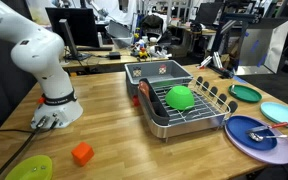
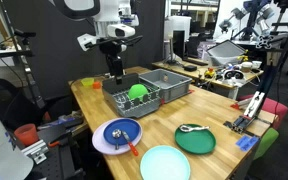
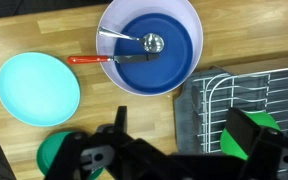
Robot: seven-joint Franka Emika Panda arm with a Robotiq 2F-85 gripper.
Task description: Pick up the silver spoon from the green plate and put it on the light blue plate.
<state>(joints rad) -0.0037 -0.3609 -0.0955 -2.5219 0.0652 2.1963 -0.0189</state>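
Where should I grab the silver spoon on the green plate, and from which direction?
Probably the slim handle, mid-length, from straight above with the jaws across it: the silver spoon lies flat on the green plate, leaving nothing to reach from the side.

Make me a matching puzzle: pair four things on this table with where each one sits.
Things: 1 silver spoon; 2 green bowl; 3 dark blue plate; 4 orange block.
Places: A in the dish rack; B straight on the table; C on the green plate; D on the lavender plate.
Pairs: 1-C; 2-A; 3-D; 4-B.
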